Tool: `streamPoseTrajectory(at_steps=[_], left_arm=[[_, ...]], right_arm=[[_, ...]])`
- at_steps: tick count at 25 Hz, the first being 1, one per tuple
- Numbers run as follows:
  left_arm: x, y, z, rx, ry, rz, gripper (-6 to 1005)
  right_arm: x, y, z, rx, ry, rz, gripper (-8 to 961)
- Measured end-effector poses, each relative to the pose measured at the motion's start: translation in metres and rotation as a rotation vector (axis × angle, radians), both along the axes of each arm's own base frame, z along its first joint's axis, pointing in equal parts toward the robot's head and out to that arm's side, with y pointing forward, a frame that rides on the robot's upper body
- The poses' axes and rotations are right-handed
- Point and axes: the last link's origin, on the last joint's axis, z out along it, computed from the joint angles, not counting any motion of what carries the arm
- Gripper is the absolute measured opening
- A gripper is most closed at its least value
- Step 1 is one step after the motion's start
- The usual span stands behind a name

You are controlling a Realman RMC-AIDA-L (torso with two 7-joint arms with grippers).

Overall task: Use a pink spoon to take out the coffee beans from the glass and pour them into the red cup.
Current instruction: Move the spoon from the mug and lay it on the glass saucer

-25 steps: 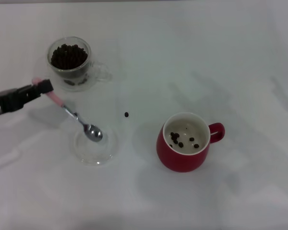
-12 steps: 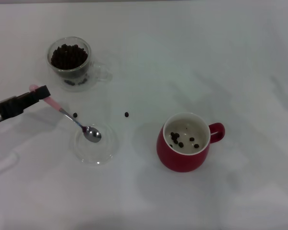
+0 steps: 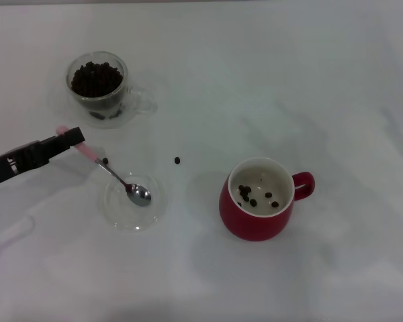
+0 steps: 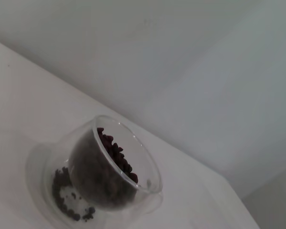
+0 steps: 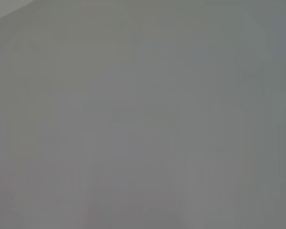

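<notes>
My left gripper (image 3: 70, 138) is at the left of the head view, shut on the handle of the pink spoon (image 3: 114, 173). The spoon slants down to the right and its silver bowl lies in the shallow clear dish (image 3: 131, 201). The glass (image 3: 97, 86), full of coffee beans (image 3: 94, 78), stands at the back left; it also shows in the left wrist view (image 4: 105, 176). The red cup (image 3: 258, 199) stands at centre right with several beans inside. The right gripper is out of view.
Two loose beans lie on the white table, one (image 3: 177, 160) between the dish and the red cup, the other (image 3: 105, 161) beside the spoon's neck. The right wrist view shows only a plain grey surface.
My left gripper has moved down and slightly right with the spoon. The spoon's bowl slid further into the shallow dish. A loose bean has appeared beside the spoon.
</notes>
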Motion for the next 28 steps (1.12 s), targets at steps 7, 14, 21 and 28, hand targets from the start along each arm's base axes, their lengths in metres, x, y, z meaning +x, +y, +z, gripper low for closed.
streamPoseTrajectory(at_steps=[7,14,21,28], left_arm=[[0.001,0.001,-0.002,-0.02,-0.005,0.013,124],[0.003,-0.001,-0.017,-0.064,-0.017,0.037,124],[0.004,-0.003,-0.026,-0.085,-0.015,0.037,125],[0.002,-0.003,-0.023,-0.069,-0.004,0.027,207]], right_arm=[[0.0,-0.001,0.0,0.001,0.001,0.002,710],[0.0,-0.004,0.0,0.002,0.005,0.001,710],[0.001,-0.004,-0.001,-0.003,0.006,-0.001,710],[0.001,-0.003,-0.003,-0.014,0.009,-0.01,710]])
